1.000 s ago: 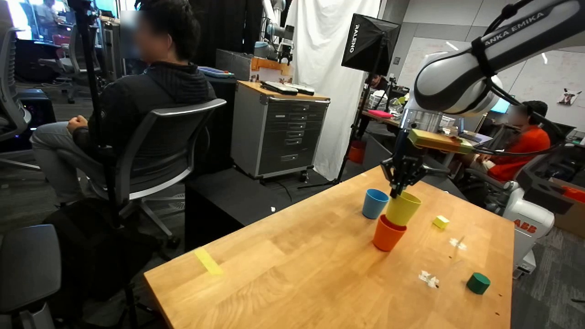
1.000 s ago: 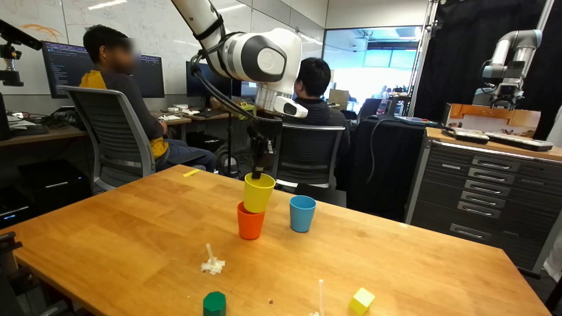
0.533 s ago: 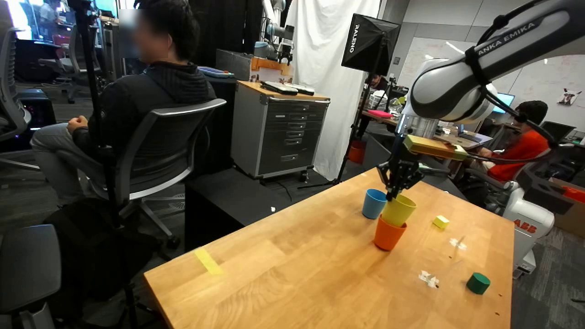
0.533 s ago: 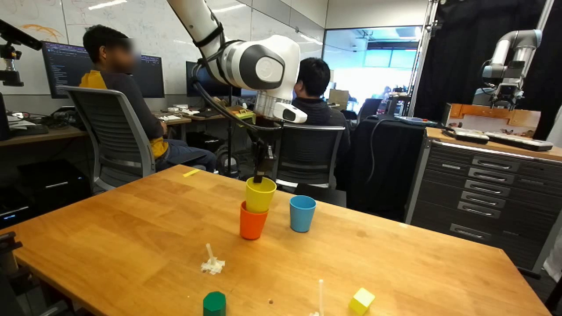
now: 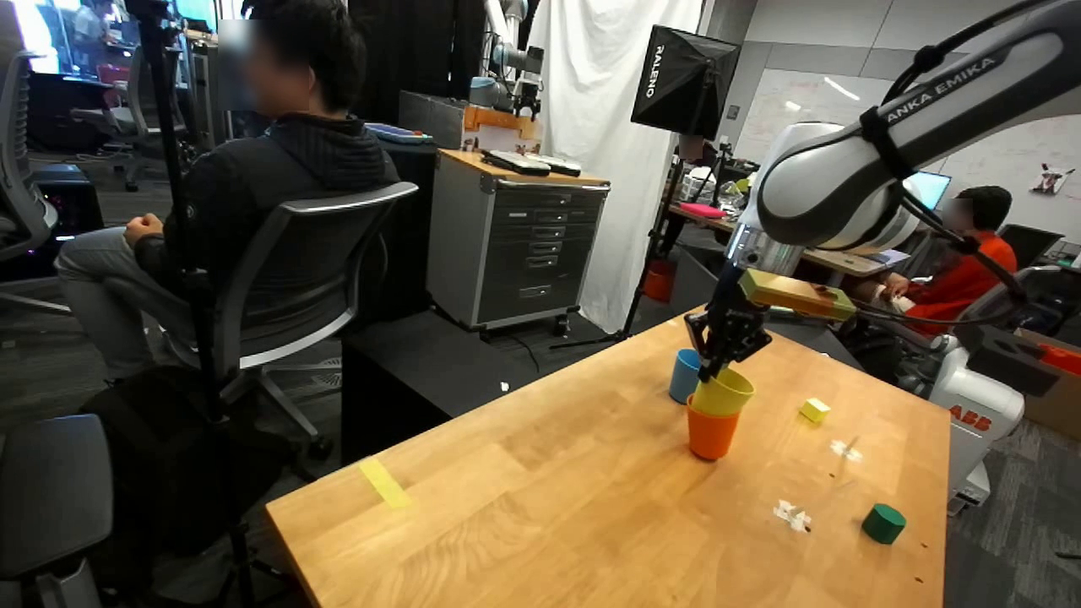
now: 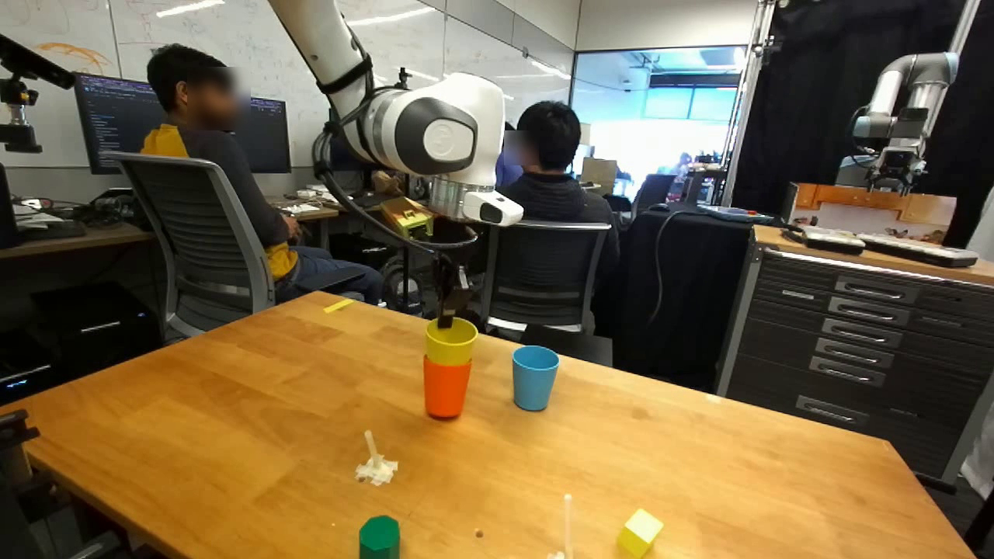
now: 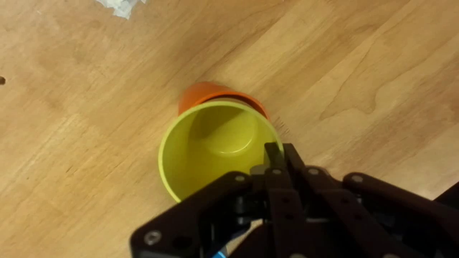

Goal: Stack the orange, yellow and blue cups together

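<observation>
Lowered deeper into an orange cup (image 6: pixel 446 390) than moments earlier, a smooth, tapered yellow cup (image 6: pixel 449 354) is pinched at its rim by the gripper (image 7: pixel 282 152); nearby, a blue cup (image 6: pixel 534 380) is seen upright on the surface (image 6: pixel 699 466).

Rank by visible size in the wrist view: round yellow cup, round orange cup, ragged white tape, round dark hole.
1. Round yellow cup
2. Round orange cup, partly hidden
3. Ragged white tape, cut by the frame
4. Round dark hole
Camera nearness enlarges the yellow cup; true cup sizes are unsure.
</observation>
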